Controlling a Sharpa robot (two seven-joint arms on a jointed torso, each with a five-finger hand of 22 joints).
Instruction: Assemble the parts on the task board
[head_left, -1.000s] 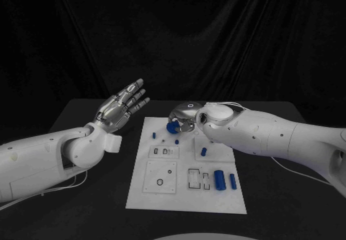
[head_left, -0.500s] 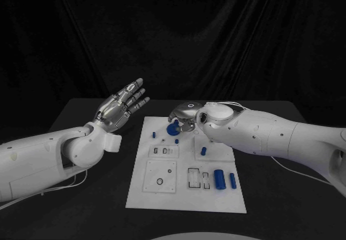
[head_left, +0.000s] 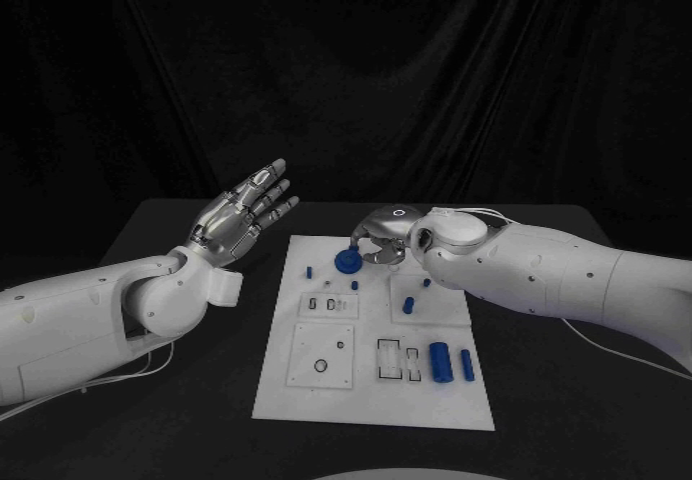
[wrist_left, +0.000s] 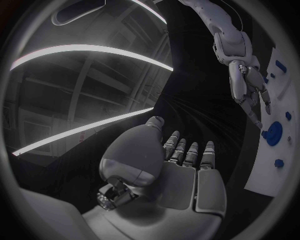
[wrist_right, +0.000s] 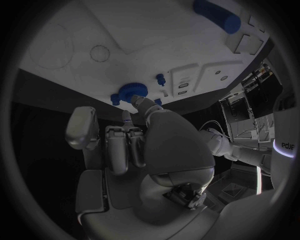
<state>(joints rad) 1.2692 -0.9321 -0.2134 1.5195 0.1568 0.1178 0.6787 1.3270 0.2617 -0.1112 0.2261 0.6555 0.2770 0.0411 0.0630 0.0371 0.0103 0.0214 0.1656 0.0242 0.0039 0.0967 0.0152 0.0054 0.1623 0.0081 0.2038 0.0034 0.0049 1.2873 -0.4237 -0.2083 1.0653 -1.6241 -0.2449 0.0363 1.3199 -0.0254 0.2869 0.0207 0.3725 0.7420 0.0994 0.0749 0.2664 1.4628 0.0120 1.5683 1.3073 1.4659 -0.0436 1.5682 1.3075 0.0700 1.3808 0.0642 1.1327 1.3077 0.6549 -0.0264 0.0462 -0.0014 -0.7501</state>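
Observation:
The white task board (head_left: 368, 395) lies in the middle of the black table. A blue gear (head_left: 348, 262) lies flat near the board's far edge, also in the right wrist view as gear (wrist_right: 131, 91) and in the left wrist view as gear (wrist_left: 273, 134). My right hand (head_left: 384, 234) hovers just behind and to the right of it. One fingertip (wrist_right: 141, 102) reaches close to the gear, and I cannot tell whether it touches. Nothing is held in that hand (wrist_left: 247, 83). My left hand (head_left: 245, 210) is raised left of the board, fingers spread and empty.
Small blue pegs (head_left: 309, 269) (head_left: 353, 284) (head_left: 408, 305) stand on the board's middle. Two blue cylinders (head_left: 438, 359) (head_left: 466, 362) lie at its near right. Black rings (head_left: 320, 367) sit in the near left panel. Bare table flanks the board on both sides.
My right arm and hand have shifted slightly to the right, still close to the gear. The gear now shows more fully, on the board. The left hand has not moved.

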